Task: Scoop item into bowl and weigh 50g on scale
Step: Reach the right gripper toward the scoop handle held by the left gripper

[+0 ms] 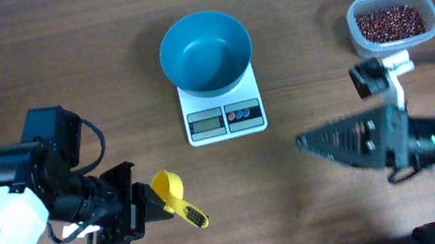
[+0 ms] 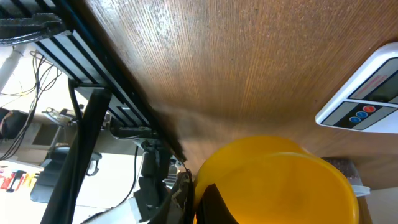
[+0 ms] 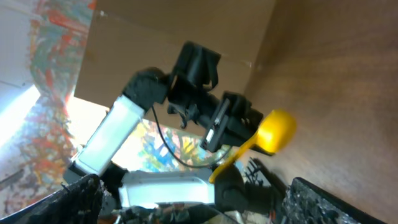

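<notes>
- The bowl (image 1: 204,48) is seated on the scale (image 1: 224,119), at the middle of the table (image 1: 51,43); only bare teal is seen inside it.
- The scale's display and its red and blue buttons are turned toward the arms (the reading is too small to be made out).
- The beans (image 1: 393,22) are held in a clear tub (image 1: 358,41) at the far right, well apart from the scale.
- The left gripper (image 1: 153,207) is clamped on a yellow scoop (image 1: 171,188), near left of the scale, with the handle angled down and to the right in the overhead view.
- In the left wrist view the scoop's cup (image 2: 273,180) fills the lower frame, and a corner of the scale (image 2: 367,93) is seen at the right edge.
- The right gripper (image 1: 302,143) is pointed left, in front of the tub and off the scale's right corner.
- Its fingers (image 3: 339,202) are seen spread wide at the bottom corners of the right wrist view, with nothing gripped between them.
- The left arm and the scoop (image 3: 277,130) are also caught in that view.
</notes>
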Robot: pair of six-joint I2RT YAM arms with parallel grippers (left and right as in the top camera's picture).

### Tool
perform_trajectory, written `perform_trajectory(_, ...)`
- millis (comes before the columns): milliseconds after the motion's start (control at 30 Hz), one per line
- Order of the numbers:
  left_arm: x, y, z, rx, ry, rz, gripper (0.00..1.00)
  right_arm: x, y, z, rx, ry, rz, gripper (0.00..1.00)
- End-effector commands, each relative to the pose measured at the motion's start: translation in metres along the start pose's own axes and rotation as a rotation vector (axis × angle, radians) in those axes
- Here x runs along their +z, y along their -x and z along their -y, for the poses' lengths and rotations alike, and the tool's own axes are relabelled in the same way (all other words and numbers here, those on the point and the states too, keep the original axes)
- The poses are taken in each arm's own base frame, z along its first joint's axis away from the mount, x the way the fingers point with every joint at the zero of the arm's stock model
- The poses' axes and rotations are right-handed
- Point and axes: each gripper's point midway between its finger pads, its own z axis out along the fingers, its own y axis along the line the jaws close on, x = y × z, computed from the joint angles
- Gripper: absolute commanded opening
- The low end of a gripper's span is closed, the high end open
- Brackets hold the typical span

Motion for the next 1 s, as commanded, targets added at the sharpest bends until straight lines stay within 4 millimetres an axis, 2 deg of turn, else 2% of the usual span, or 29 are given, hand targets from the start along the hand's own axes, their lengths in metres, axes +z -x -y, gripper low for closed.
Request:
perform_trajectory(0,-0.002,-0.006,-0.002,-0.097,0.006,-0.019,0.0,0.007,0.026,-0.014,-0.053,-0.002,-0.009,0.84)
perform_trajectory(67,-0.002,-0.005,0.001,-0.151,-0.005,-0.015,0.0,0.011,0.039,-0.011,-0.039,-0.013,-0.003,0.82)
perform_trajectory(133,-0.003,0.0,0.013,-0.12,-0.051,0.012,0.0,0.012,0.043,0.0,-0.025,-0.03,0.002,0.83)
perform_trajectory(200,-0.004,0.012,0.026,-0.089,-0.106,0.083,0.0,0.014,0.053,0.015,0.027,-0.057,0.026,0.83)
perform_trajectory(267,-0.005,0.021,0.026,-0.091,-0.112,0.136,0.0,0.018,0.069,0.021,0.025,-0.077,0.049,0.83)
perform_trajectory(400,-0.007,0.028,0.027,-0.093,-0.118,0.176,0.0,0.031,0.125,-0.007,-0.147,-0.068,0.059,0.82)
perform_trajectory(433,-0.007,0.029,0.027,-0.093,-0.119,0.181,0.0,0.033,0.136,-0.008,-0.154,-0.081,0.07,0.83)
perform_trajectory(467,-0.007,0.029,0.027,-0.093,-0.119,0.183,0.0,0.035,0.156,-0.007,-0.185,-0.124,0.107,0.83)
perform_trajectory(567,-0.007,0.029,0.027,-0.093,-0.119,0.183,0.0,0.028,0.207,0.016,-0.26,-0.373,0.216,0.84)
perform_trajectory(633,-0.007,0.03,0.027,-0.094,-0.119,0.186,0.0,0.02,0.22,0.015,-0.311,-0.502,0.207,0.84)
perform_trajectory(700,-0.009,0.036,0.032,-0.086,-0.141,0.224,0.0,0.016,0.205,0.003,-0.283,-0.537,0.153,0.84)
perform_trajectory(733,-0.011,0.038,0.038,-0.074,-0.166,0.24,0.0,0.013,0.179,0.001,-0.241,-0.548,0.078,0.94)
perform_trajectory(767,-0.011,0.038,0.039,-0.114,-0.173,0.234,0.0,0.007,0.156,0.007,-0.185,-0.575,0.018,0.99)
perform_trajectory(833,-0.011,0.038,0.039,-0.258,-0.192,0.22,0.0,-0.004,0.111,0.024,-0.017,-0.636,-0.101,0.99)
perform_trajectory(867,-0.011,0.037,0.043,-0.266,-0.209,0.215,0.0,-0.007,0.095,0.029,0.054,-0.654,-0.139,0.99)
perform_trajectory(900,-0.012,0.034,0.051,-0.247,-0.237,0.197,0.0,-0.006,0.071,0.031,0.096,-0.663,-0.217,0.98)
perform_trajectory(967,-0.013,0.033,0.057,-0.233,-0.257,0.191,0.0,0.016,0.044,0.024,0.037,-0.634,-0.343,0.96)
